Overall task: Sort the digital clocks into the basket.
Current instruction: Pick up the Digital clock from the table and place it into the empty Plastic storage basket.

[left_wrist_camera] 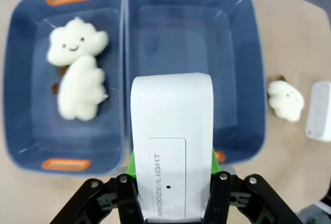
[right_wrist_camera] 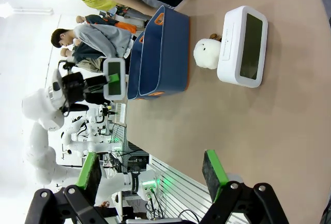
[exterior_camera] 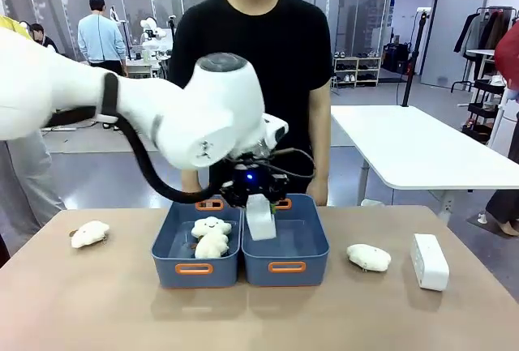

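Held clock: clenched across its width in the left gripper, hung over the right basket.
Second clock: laid on the table, far right.
Right gripper: spread, empty.
Handling is judged rigid, light and smooth-shelled, so slip-prone. It is best taken across the narrow sides.

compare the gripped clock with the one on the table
The held clock hangs in the left gripper above the right basket; the table clock rests on the tabletop, right of it. The held clock hangs long axis roughly level; the table clock lies long axis flat. Both are white, rounded.
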### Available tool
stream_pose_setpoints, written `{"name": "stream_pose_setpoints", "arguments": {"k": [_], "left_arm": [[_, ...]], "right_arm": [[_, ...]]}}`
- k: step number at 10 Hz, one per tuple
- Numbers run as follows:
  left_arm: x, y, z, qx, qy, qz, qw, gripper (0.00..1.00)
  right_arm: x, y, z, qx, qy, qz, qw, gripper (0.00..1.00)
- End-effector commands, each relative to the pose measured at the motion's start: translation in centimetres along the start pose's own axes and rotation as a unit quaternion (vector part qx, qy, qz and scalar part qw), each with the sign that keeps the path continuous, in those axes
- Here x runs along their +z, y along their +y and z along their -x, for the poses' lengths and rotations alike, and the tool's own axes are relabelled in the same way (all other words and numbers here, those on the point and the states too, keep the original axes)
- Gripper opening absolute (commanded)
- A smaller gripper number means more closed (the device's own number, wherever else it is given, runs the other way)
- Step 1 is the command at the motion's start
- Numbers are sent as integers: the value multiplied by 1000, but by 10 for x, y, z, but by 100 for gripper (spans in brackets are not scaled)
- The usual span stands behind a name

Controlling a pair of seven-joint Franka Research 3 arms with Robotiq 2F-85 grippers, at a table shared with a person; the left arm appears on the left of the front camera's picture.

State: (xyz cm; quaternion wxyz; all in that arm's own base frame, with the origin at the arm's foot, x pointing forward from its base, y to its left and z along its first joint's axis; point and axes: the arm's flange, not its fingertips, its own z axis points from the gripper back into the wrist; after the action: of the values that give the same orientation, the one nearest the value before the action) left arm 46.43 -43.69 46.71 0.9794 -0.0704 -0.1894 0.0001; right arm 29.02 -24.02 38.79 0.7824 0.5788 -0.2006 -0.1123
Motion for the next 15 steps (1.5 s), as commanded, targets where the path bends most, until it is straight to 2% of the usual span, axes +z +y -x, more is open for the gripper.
{"name": "stream_pose_setpoints", "arguments": {"k": [1,5,7,8,10,13,15], "left_arm": [[-27,-51,-17,10,1,-4,1000,53],[-87,-64,-25,0,17,-74,997,53],[-96,-64,-28,-7,21,-83,996,67],[-101,-66,-32,-7,17,-78,997,80],[-95,-63,-35,4,18,-75,997,100],[-62,-41,-39,8,15,-50,999,100],[-36,3,-39,2,52,-8,999,100]], "right_arm": [[2,1,0,2,1,0,1000,100],[2,1,0,2,1,0,1000,100],[2,1,0,2,1,0,1000,100],[2,1,0,2,1,0,1000,100],[2,1,0,2,1,0,1000,100],[2,1,0,2,1,0,1000,100],[2,1,0,2,1,0,1000,100]]}}
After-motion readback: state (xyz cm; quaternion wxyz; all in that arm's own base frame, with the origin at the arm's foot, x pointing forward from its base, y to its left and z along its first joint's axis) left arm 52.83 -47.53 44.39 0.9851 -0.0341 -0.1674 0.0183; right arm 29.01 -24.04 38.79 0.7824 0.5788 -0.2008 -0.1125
